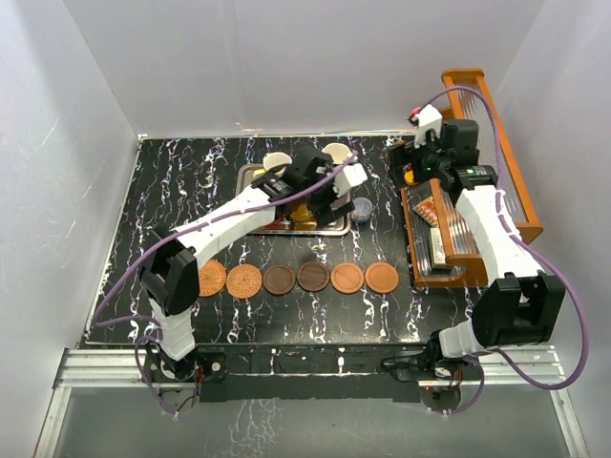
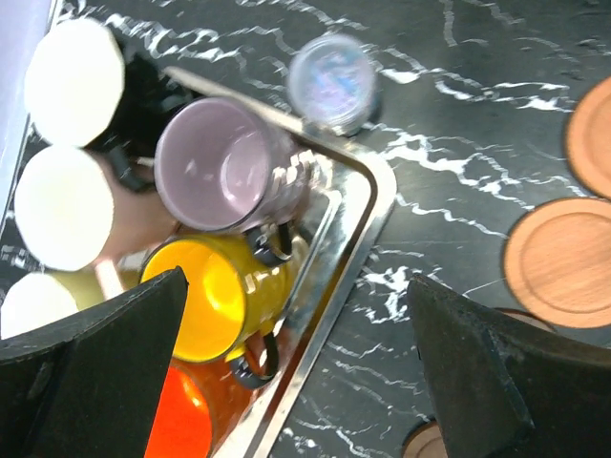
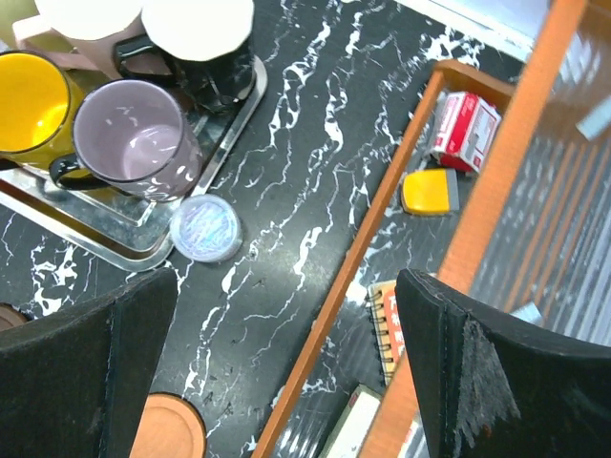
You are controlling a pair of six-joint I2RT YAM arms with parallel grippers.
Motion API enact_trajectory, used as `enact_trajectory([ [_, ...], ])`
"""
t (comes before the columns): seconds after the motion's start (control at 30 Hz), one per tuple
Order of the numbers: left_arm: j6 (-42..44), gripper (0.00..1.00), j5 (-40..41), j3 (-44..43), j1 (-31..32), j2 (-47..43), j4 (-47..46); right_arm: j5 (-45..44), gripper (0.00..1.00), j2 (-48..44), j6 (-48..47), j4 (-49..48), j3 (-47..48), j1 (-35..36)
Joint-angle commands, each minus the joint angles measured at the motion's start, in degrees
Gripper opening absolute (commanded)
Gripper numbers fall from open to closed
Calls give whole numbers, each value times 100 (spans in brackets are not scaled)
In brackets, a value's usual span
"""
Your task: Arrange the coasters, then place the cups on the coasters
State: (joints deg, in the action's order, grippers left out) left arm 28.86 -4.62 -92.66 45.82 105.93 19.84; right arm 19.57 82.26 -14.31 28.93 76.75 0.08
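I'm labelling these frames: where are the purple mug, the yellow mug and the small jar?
purple mug (image 2: 215, 167), left wrist view, inside bottom.
yellow mug (image 2: 205, 301), left wrist view, inner wall.
jar (image 2: 332, 81), left wrist view, lid.

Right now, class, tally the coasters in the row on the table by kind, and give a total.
Woven wicker coasters: 2
Dark wood coasters: 2
Reddish wood coasters: 2
Total: 6

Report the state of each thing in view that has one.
coasters, six in a row, all bare
cups, upright, crowded on tray
jar, lid on, beside tray
left jaws, open, empty
right jaws, open, empty
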Motion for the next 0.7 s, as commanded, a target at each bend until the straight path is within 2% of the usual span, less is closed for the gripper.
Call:
enact_trajectory([
  [0.0,-383,99,49,-88,-535,-468,214,-662,98,55,-413,-262,307,638],
  [0.33,-998,99,-720,-421,-2164,-611,644,-175,99,-152,-301,-784,-328,940],
  [0.67,-1439,99,-1182,-403,-3071,-566,629,-71,98,-419,-164,-805,-556,937],
])
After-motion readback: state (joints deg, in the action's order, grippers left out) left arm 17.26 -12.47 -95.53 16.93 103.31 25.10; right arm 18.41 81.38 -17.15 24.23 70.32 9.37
